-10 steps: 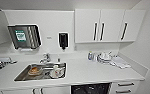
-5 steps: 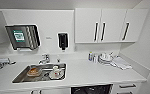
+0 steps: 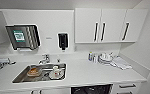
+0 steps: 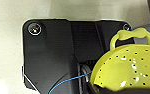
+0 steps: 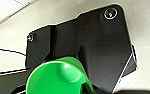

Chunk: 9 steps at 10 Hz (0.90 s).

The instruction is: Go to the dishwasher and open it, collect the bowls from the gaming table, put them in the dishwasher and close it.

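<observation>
A yellow-green bowl (image 4: 126,67) with small holes and a loop handle hangs close in the left wrist view, over the robot's dark plate, with my left gripper (image 4: 116,90) shut on its lower edge. My right gripper (image 5: 89,88) is shut on a bright green bowl (image 5: 57,77), which shows large in the right wrist view. In the head view the dishwasher (image 3: 91,89) is a dark opening under the white counter (image 3: 91,72), right of the sink. The gaming table is out of view.
A steel sink (image 3: 21,78) holds several dishes beside a tap (image 3: 44,59). Plates and bottles (image 3: 103,58) stand at the back right of the counter. White wall cabinets (image 3: 111,25), a soap dispenser (image 3: 63,41) and a towel dispenser (image 3: 23,37) hang above. Drawers (image 3: 127,87) are to the right of the dishwasher.
The whole head picture has shifted slightly, so the camera has moved a little. Nothing on the counter has moved.
</observation>
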Tool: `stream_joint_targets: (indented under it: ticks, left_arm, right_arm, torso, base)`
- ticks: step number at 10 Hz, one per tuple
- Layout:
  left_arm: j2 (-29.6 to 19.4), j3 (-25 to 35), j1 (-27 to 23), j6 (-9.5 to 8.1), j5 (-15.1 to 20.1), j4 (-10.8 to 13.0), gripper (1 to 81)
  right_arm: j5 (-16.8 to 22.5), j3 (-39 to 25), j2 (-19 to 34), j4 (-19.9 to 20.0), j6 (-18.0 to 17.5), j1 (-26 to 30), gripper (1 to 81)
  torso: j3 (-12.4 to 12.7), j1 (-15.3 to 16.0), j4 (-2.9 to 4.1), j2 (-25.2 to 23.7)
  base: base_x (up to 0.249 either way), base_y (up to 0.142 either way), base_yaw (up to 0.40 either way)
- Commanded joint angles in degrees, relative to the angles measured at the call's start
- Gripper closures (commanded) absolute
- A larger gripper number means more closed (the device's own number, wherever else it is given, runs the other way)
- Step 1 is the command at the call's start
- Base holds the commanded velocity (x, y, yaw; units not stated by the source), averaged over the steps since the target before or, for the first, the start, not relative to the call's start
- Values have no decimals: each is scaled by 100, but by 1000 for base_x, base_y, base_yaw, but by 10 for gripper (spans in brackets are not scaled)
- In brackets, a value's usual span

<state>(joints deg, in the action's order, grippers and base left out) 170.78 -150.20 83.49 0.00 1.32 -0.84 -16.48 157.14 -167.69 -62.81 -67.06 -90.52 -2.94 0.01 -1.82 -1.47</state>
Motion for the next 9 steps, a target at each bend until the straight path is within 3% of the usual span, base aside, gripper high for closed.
stream_joint_targets:
  ticks: [1, 3, 6, 7, 8, 9]
  left_arm:
    - [-492, 834, -320, 9, 308, 23, 811]
    - [-1088, 1790, -338, 18, 282, 23, 811]
    - [-2047, 3234, -390, 9, 167, 14, 811]
    - [-2257, 3514, -399, 17, 71, 14, 811]
    - [-2529, 3769, -399, 26, 53, 23, 811]
    - [-2801, 4067, -355, 61, -17, 31, 811]
  right_arm:
    - [136, -17, 67, -48, 26, 204, 811]
    - [136, -17, 67, -48, 26, 213, 811]
    - [136, -26, 58, -48, 26, 222, 811]
    - [128, -26, 58, -48, 26, 222, 811]
    - [136, -26, 58, -48, 26, 222, 811]
    - [128, -26, 58, -48, 26, 231, 811]
  torso:
    - [-142, 0, 0, 0]
    - [-364, -1, 0, 0]
    - [-959, -1, 0, -2]
    - [-1040, -1, 0, -2]
    - [-789, -1, 0, 0]
    - [-926, 2, 0, 2]
  base:
    - [0, 0, 0]
    - [0, 0, 0]
    - [0, 0, 0]
    - [0, 0, 0]
    - [0, 0, 0]
    - [0, 0, 0]
